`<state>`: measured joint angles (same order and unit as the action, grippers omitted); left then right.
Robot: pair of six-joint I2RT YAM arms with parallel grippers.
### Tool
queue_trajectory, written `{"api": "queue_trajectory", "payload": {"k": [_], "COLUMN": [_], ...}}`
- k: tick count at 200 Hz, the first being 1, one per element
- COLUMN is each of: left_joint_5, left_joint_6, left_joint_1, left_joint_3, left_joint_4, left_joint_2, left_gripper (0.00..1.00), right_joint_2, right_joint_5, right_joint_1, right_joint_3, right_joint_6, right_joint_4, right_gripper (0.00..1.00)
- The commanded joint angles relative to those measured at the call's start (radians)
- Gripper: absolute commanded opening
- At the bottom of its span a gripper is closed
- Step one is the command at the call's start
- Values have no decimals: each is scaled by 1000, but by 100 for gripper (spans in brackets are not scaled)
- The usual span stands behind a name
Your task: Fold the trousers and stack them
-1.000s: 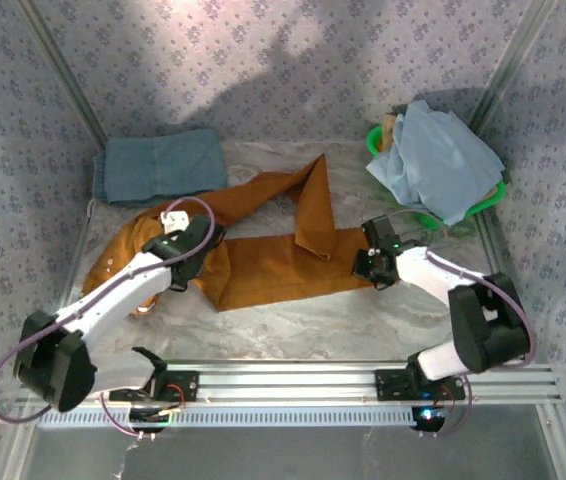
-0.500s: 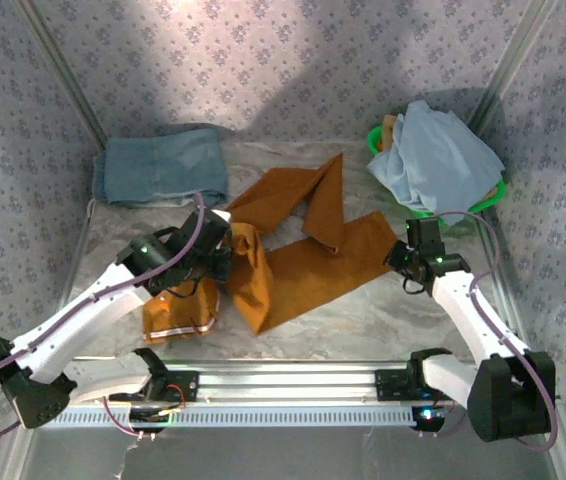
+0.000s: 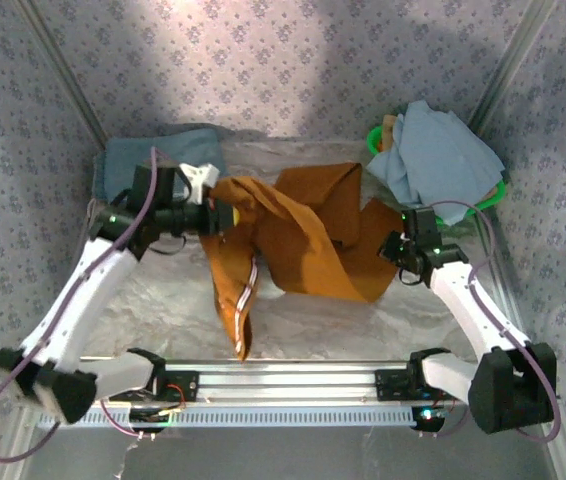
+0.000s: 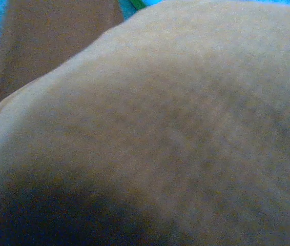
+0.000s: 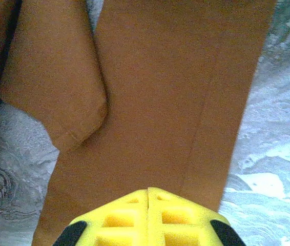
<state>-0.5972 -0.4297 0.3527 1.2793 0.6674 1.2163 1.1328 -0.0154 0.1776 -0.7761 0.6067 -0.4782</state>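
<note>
Held aloft by the left pincer [image 3: 215, 214], clamped on a bunch of the trousers [image 3: 303, 235], with a long tail hanging below it toward the desk [image 3: 363, 320]. Could drag or slip out under that weight. Twisted between there and the right pincer [image 3: 393, 252], pinched tight on a leg edge; likely to fold crooked unless straightened.

The trousers [image 3: 308, 235] have been lifted higher; the waist now dangles.
</note>
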Motion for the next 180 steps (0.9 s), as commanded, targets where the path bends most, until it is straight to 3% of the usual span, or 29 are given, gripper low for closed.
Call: {"api": "queue_trajectory", "payload": {"k": [1, 29, 42, 64, 70, 84, 97, 120, 138, 151, 162, 180], "left_joint_5": [-293, -363, -327, -214, -187, -138, 44, 396, 692, 858, 961, 1016], "left_joint_6": [-21, -38, -42, 28, 42, 50, 84, 94, 71, 48, 45, 68], "left_joint_1": [-109, -205, -234, -275, -286, -312, -315, -322, -272, -198, -73, 149], "left_joint_3": [-66, -135, -110, -44, -23, 1, 30, 90, 141, 165, 189, 285], "left_joint_4": [-234, -362, -336, -198, -154, -92, 17, 217, 341, 393, 410, 439], "left_joint_2": [138, 346, 411, 470, 483, 480, 444, 349, 254, 182, 141, 196], "left_gripper": [0, 0, 0, 0, 9, 55, 84, 90, 90, 99, 99, 100], "right_joint_2": [51, 110, 135, 185, 196, 227, 248, 253, 246, 237, 233, 236], "right_joint_5": [-9, -16, -17, -15, -22, -35, -29, -33, -25, -23, -23, -23], "right_joint_1": [36, 73, 93, 154, 175, 231, 270, 285, 283, 282, 281, 278], "right_joint_3": [-49, -88, -103, -141, -149, -175, -192, -200, -203, -204, -205, -202], "right_joint_6": [15, 15, 15, 9, 7, -1, -10, -27, -46, -58, -67, -75], "right_joint_4": [32, 51, 61, 75, 85, 97, 101, 93, 81, 75, 71, 73], "right_gripper": [0, 0, 0, 13, 17, 27, 36, 41, 44, 45, 46, 49]}}
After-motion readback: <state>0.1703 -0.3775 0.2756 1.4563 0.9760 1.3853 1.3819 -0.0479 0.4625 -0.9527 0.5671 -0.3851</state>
